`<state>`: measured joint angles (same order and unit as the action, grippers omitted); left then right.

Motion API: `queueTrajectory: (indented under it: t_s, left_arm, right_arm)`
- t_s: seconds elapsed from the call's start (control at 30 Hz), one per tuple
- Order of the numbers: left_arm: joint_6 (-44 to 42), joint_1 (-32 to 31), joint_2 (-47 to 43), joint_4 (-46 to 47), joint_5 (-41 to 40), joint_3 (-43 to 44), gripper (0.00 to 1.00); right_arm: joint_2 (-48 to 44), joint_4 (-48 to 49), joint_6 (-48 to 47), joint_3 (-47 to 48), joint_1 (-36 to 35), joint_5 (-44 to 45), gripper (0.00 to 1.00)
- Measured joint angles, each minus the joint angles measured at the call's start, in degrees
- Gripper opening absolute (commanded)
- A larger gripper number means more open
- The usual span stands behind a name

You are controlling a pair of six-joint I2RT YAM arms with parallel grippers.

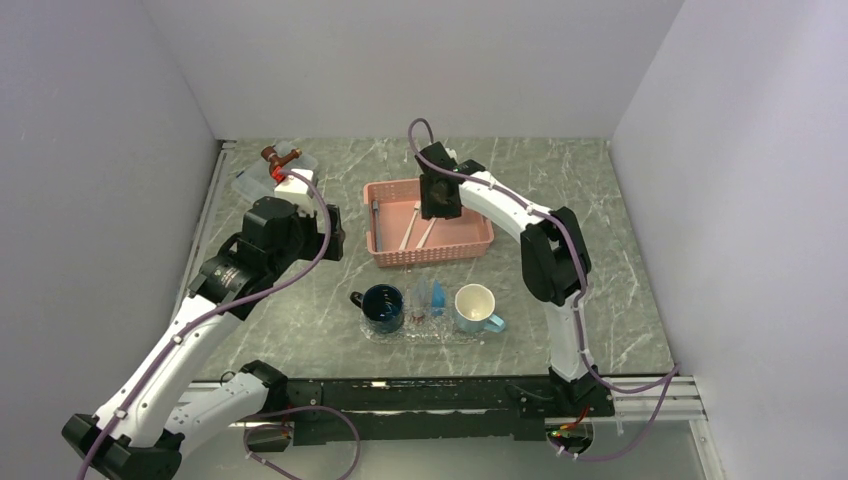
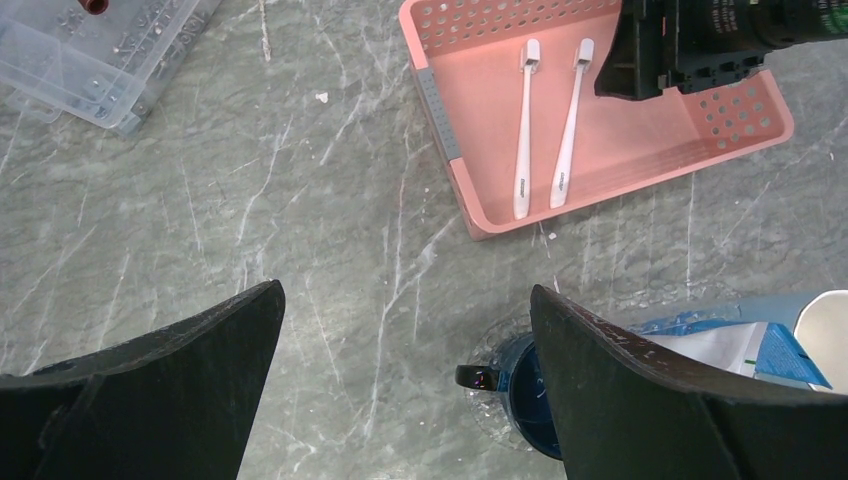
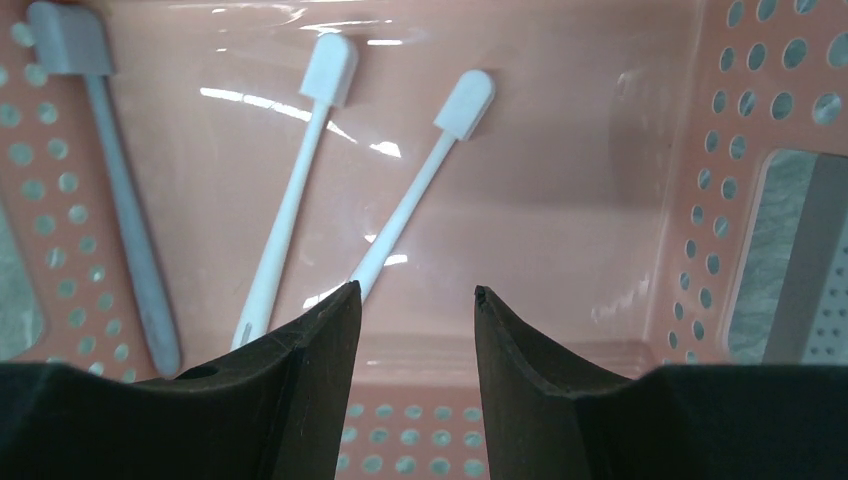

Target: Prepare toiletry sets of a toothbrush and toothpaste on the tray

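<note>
Two white toothbrushes [image 3: 290, 190] [image 3: 410, 200] lie side by side in the pink lattice basket [image 1: 470, 243]; they also show in the left wrist view [image 2: 525, 130] [image 2: 568, 125]. My right gripper [image 3: 415, 288] is open and empty, hovering low in the basket near the brush heads, its left finger just over the right toothbrush's handle. Two blue toothpaste tubes [image 1: 428, 297] lie on the clear oval tray [image 1: 440, 333] between two mugs. My left gripper [image 2: 405, 290] is open and empty above bare table left of the basket.
A dark blue mug [image 1: 383, 307] and a pale mug [image 1: 477, 307] stand on the tray's ends. A grey stick [image 3: 125, 200] lies along the basket's left wall. A clear lidded box [image 1: 270, 170] sits at the back left.
</note>
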<state>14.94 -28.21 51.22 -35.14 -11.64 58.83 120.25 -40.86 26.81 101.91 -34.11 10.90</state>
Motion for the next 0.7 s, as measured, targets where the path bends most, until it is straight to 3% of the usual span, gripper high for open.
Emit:
queueTrajectory:
  t_s: [0.7]
  left_arm:
    - [0.0,0.0,1.5,0.0,0.5,0.0,0.99]
  right_arm:
    - [9.7,0.6,9.4,3.5,1.4,-0.9,0.4]
